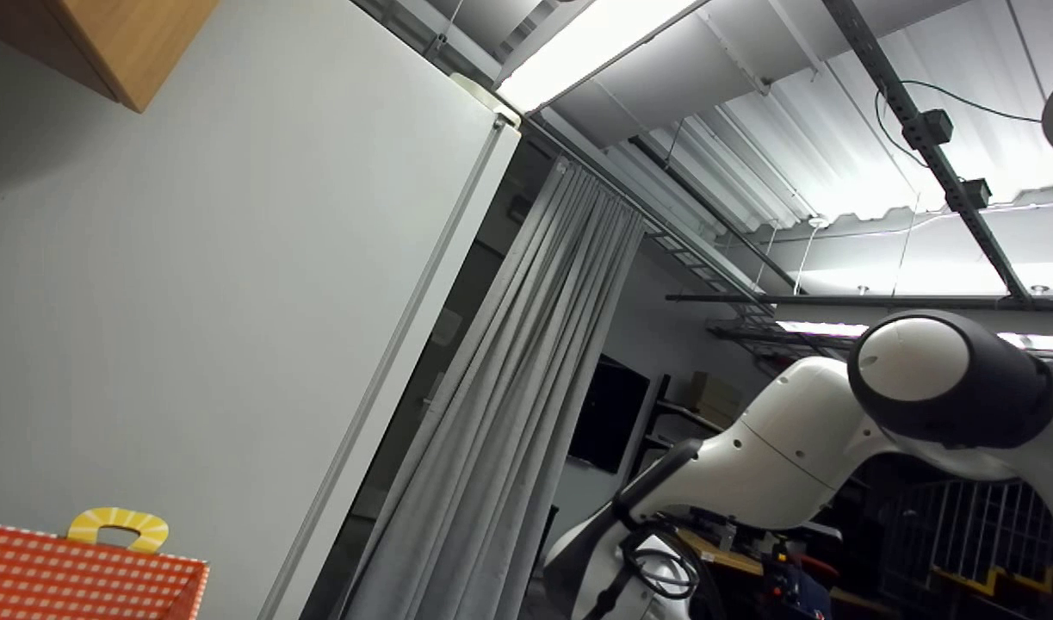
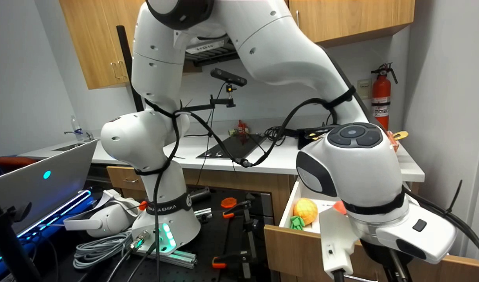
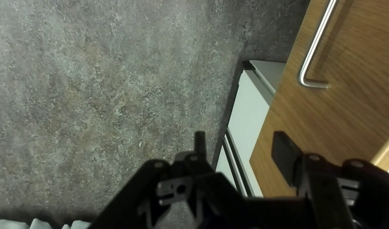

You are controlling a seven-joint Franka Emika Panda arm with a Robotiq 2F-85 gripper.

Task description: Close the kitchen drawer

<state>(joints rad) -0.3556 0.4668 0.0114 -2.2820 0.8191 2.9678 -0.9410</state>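
A black band on the arm base reads "FRANKA EMIKA".

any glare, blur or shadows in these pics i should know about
Wrist view: the jaws, standing apart, look dark and blurred; the metal drawer handle shines and casts a shadow on the wooden drawer front. In an exterior view, the ceiling light is blown out to white.
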